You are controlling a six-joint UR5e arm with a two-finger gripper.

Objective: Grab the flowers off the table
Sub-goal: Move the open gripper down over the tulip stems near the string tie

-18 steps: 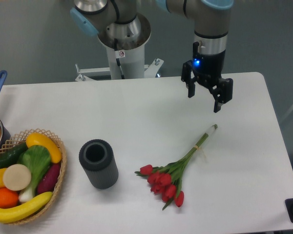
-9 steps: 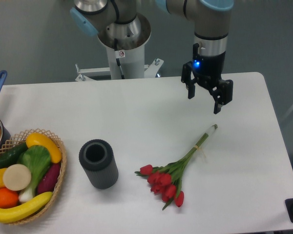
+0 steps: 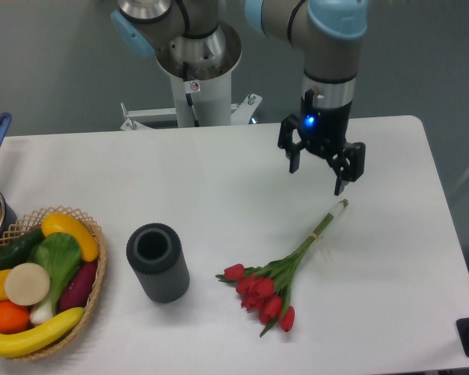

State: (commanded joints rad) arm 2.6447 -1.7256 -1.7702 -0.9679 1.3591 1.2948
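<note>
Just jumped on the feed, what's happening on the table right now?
The arm's two-finger tool hangs open above the large white table, holding nothing, just beyond the stem end of the bunch of small red tulips with tied green stems. The flowers lie flat on the table, not yet touched. To their left stands a dark ribbed cylinder, and at the left edge sits a wicker basket of fruit and vegetables.

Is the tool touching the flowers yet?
Apart. The camera view shows bare table between the open tool and the flowers.
</note>
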